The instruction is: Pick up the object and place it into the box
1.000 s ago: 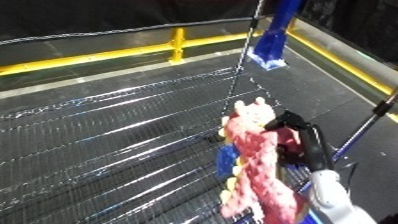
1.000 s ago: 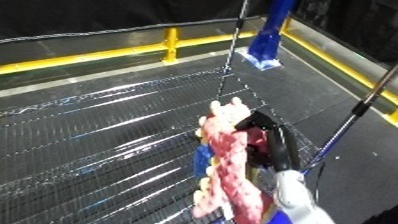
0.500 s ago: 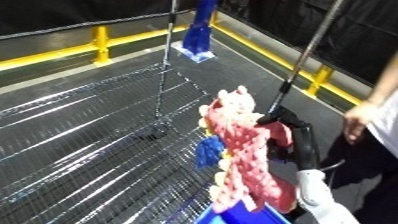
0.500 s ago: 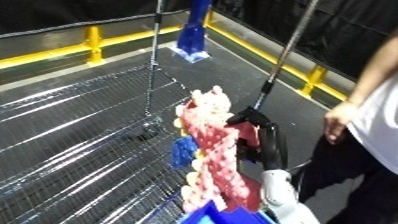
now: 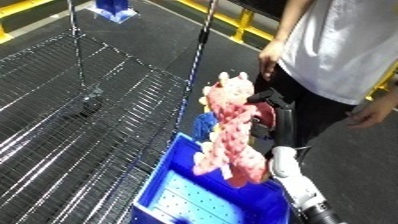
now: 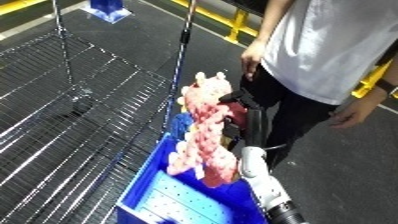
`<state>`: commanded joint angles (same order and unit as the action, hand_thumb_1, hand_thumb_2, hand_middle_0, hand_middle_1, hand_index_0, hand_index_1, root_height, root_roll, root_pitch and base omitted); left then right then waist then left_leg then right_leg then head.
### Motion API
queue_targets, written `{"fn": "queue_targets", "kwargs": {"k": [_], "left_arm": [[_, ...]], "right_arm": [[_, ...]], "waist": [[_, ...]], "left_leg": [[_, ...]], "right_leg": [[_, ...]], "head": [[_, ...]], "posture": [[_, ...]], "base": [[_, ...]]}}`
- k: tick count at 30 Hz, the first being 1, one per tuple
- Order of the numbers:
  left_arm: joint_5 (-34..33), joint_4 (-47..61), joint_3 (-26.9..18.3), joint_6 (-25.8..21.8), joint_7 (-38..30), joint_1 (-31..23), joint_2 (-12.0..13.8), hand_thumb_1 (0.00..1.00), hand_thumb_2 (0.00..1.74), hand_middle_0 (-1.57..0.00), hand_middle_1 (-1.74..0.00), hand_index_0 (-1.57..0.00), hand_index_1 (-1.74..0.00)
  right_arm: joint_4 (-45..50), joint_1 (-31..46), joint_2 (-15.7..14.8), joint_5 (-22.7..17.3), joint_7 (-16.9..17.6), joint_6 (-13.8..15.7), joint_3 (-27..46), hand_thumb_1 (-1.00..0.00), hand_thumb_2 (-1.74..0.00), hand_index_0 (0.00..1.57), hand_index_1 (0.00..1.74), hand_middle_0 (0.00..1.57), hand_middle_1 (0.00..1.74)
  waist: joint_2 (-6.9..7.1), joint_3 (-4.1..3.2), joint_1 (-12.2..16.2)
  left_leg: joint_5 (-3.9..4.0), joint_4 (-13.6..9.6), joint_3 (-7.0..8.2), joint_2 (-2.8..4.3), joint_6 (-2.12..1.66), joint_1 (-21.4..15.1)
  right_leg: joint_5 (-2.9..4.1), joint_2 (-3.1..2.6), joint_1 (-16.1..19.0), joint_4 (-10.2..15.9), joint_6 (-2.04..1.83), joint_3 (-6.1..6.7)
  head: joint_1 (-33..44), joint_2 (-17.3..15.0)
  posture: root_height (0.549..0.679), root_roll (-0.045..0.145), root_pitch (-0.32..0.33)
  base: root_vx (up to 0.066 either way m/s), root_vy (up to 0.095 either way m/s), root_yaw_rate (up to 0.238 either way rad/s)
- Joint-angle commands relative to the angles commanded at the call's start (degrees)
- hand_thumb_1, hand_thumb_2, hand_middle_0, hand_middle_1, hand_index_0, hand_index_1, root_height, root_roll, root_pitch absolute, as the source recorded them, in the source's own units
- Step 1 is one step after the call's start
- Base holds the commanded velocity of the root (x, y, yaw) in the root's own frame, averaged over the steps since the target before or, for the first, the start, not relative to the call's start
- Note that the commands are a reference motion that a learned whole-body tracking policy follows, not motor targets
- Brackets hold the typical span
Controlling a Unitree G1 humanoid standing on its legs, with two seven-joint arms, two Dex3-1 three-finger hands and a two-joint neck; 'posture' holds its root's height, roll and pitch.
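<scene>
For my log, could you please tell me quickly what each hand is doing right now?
Left hand: not in view.
Right hand: shut on the pink plush toy, held above the blue bin.

1. the right hand is black, with slim dark fingers.
2. a black wrist section runs between it and the forearm.
3. the forearm is glossy white and rounded, ending in a dark grey segment at the lower edge.

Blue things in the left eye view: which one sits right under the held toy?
The blue bin at the bottom, its perforated floor showing below the pink plush toy in the right hand. The other blue object stands far off, top left.
</scene>
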<state>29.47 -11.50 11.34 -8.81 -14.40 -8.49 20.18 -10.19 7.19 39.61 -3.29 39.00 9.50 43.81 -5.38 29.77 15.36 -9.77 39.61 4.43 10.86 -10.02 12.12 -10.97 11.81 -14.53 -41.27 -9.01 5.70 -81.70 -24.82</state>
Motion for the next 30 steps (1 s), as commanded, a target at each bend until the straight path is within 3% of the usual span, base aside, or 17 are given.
{"fn": "queue_targets", "kwargs": {"k": [4, 11, 14, 24, 30], "left_arm": [[0.15, -0.23, 0.21, -0.36, 0.1, 0.41, 0.21, 1.0, 1.74, -1.57, -1.74, -1.57, -1.74], [0.81, 0.04, -0.45, -1.13, 0.41, 0.78, 0.48, 1.0, 1.74, -1.57, -1.74, -1.57, -1.74], [0.78, 0.11, -0.75, -1.25, 0.46, 0.51, 0.63, 1.0, 1.74, -1.57, -1.74, -1.57, -1.74], [0.46, 0.8, -1.61, -1.32, 0.72, -0.12, 0.68, 1.0, 1.74, -1.57, -1.74, -1.57, -1.74], [0.25, 1.21, -2.01, -1.31, 0.68, -0.31, 0.54, 1.0, 1.74, -1.57, -1.74, -1.57, -1.74]], "right_arm": [[-3.35, -0.21, -0.82, -4.36, -0.95, 1.73, -0.14, -1.0, -1.74, 1.57, 1.74, 1.57, 1.74], [-11.39, -1.93, -3.16, -16.85, -4.72, 6.6, -0.69, -0.65, -1.13, 1.02, 1.13, 1.02, 1.13], [-14.15, -2.15, -3.08, -20.38, -5.97, 7.51, -0.64, -0.5, -0.87, 0.79, 0.87, 0.79, 0.87], [-16.57, -1.78, -2.96, -22.38, -7.94, 8.11, -1.28, 0.0, 0.0, 0.0, 0.0, 0.0, 0.0], [-15.63, -1.47, -3.4, -21.85, -8.24, 7.91, -2.04, 0.0, 0.0, 0.0, 0.0, 0.0, 0.0]], "waist": [[-0.29, -0.2, 0.56], [-0.38, -0.73, 0.85], [-0.39, -0.8, 0.74], [-0.38, -1.16, 0.28], [-0.19, -1.29, -0.1]], "left_leg": [[0.04, -0.28, 0.48, -0.02, -0.1, -0.09], [0.33, -1.14, 1.0, -0.11, -0.41, -0.15], [0.47, -1.5, 1.15, -0.12, -0.55, -0.18], [0.94, -3.07, 1.47, -0.18, -0.62, -0.63], [1.15, -3.59, 1.49, -0.15, -0.59, -0.78]], "right_leg": [[0.2, 0.04, -0.16, 0.43, 0.04, 0.19], [0.35, 0.1, -0.19, 1.72, 0.09, 0.29], [0.35, 0.13, -0.21, 2.12, 0.07, 0.22], [0.05, -0.04, -0.17, 3.06, -0.02, 0.16], [-0.07, -0.15, -0.19, 3.24, -0.09, 0.13]], "head": [[1.0, -0.24], [2.21, -0.17], [2.78, 0.1], [3.36, -0.48], [4.53, -0.99]], "posture": [[0.635, 0.078, -0.228], [0.638, 0.082, -0.216], [0.638, 0.083, -0.212], [0.641, 0.085, -0.198], [0.641, 0.085, -0.194]], "base": [[-0.011, 0.016, -0.065], [-0.007, 0.005, -0.036], [-0.006, 0.0, -0.014], [0.002, 0.0, -0.013], [0.008, -0.002, -0.002]]}}
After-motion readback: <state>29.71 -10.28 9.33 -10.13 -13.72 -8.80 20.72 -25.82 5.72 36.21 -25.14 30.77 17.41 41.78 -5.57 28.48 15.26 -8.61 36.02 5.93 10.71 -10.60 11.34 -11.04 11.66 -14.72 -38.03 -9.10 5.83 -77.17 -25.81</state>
